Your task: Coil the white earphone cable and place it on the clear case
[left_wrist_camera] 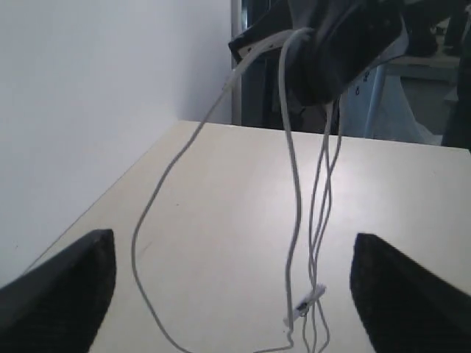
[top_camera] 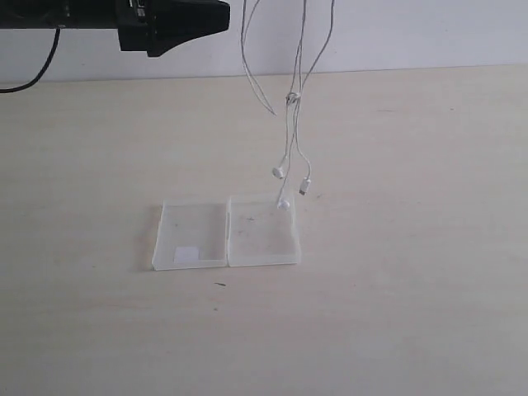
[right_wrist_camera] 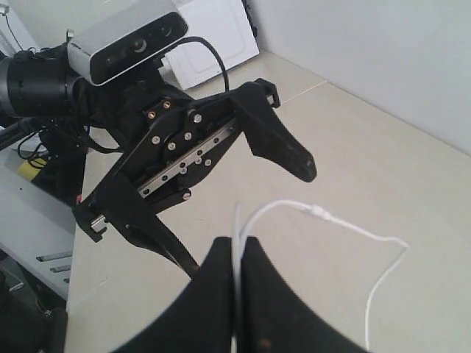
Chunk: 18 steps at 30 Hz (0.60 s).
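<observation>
The black right gripper [right_wrist_camera: 237,247] is clamped shut on the thin white earphone cable [top_camera: 292,98], pinching it between its two fingertips high above the pale wooden table [top_camera: 412,289]. From there the cable hangs in several loose strands that gather at a small slider. Below the slider the ends dangle: one white earbud [top_camera: 279,172] hangs in the air, the small plug [top_camera: 304,186] hangs just right of it, and a second, lower earbud [top_camera: 284,203] sits at the far right corner of the flat clear plastic case [top_camera: 194,231]; whether it touches the case cannot be told. The case lies opened flat on the table, its two square halves side by side, with a small white label [top_camera: 186,254] on the near part of the left half. The black left gripper [left_wrist_camera: 232,246] is up at the far left, facing the hanging strands, its fingers spread wide apart and holding nothing.
</observation>
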{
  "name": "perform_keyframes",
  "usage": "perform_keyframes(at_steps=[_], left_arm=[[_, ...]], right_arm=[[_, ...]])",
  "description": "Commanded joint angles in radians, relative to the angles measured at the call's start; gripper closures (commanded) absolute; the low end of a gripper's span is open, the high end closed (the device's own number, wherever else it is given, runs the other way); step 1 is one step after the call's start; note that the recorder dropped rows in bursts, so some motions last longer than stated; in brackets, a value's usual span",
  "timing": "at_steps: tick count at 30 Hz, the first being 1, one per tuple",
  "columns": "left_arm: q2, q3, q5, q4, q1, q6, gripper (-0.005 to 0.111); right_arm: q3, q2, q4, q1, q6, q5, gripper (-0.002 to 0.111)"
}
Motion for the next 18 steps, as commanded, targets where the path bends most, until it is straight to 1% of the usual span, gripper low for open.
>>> perform_keyframes(at_steps=[1, 4, 6, 11, 13, 16, 18], left_arm=[[0.008, 0.005, 0.037, -0.036, 0.001, 0.016, 0.024], [0.008, 0.005, 0.075, -0.007, 0.011, 0.021, 0.024], [0.008, 0.005, 0.108, 0.020, 0.031, 0.021, 0.024], [0.008, 0.005, 0.108, 0.026, 0.107, 0.018, 0.024], [0.008, 0.005, 0.108, 0.026, 0.124, 0.013, 0.024], [0.013, 0.005, 0.108, 0.026, 0.123, 0.013, 0.024], [0.013, 0.005, 0.108, 0.026, 0.104, 0.013, 0.024]], right_arm=[[-0.007, 0.001, 0.008, 0.034, 0.007, -0.002, 0.108], [-0.007, 0.001, 0.008, 0.061, -0.044, -0.002, 0.108], [-0.007, 0.001, 0.008, 0.063, -0.073, -0.002, 0.108], [-0.007, 0.001, 0.008, 0.063, -0.087, -0.002, 0.108], [-0.007, 0.001, 0.008, 0.063, -0.090, -0.002, 0.108], [-0.007, 0.008, 0.008, 0.063, -0.090, -0.002, 0.108], [-0.007, 0.018, 0.008, 0.063, -0.090, -0.002, 0.108]])
